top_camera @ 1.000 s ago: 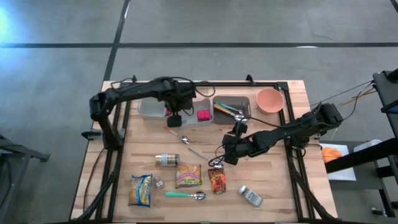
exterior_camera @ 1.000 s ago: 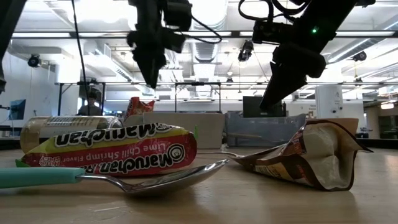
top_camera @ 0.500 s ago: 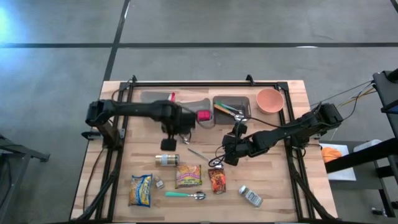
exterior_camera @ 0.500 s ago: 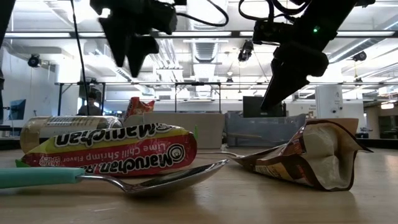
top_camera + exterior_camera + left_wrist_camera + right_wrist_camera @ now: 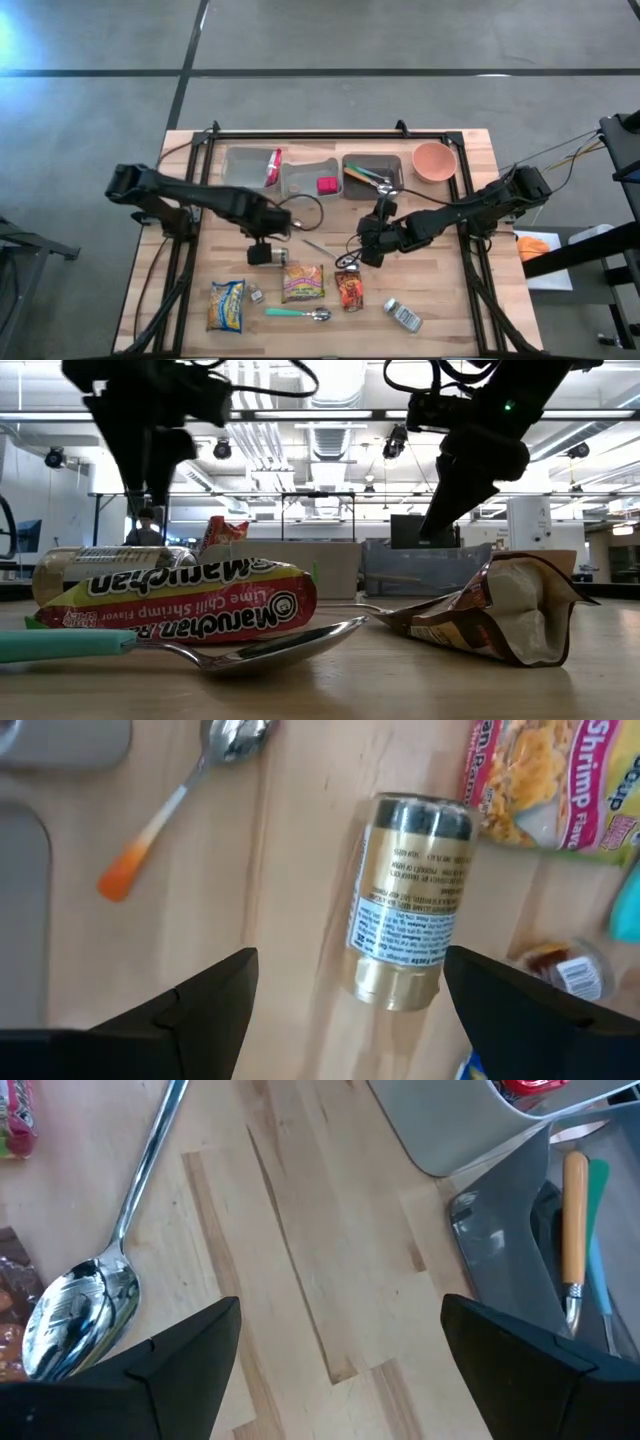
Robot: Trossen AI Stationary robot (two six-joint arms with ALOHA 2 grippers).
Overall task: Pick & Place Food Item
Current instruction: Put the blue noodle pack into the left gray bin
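Left gripper (image 5: 345, 995) over gold jar (image 5: 408, 900), fingers wide apart, empty. Jar lies on side on bench (image 5: 440, 290), beside ramen pack (image 5: 302, 283). Risk: round jar rolls when fingers close. Right gripper (image 5: 368, 250) spread, empty, hovers near spoon (image 5: 85, 1305).

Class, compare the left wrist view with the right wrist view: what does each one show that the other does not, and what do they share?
Only the left wrist view shows the gold jar lying on its side between the open left gripper fingers, the orange-handled spoon and the ramen packet.

Only the right wrist view shows the metal spoon, the grey bin of utensils and the open right gripper.

Both show the wooden table.
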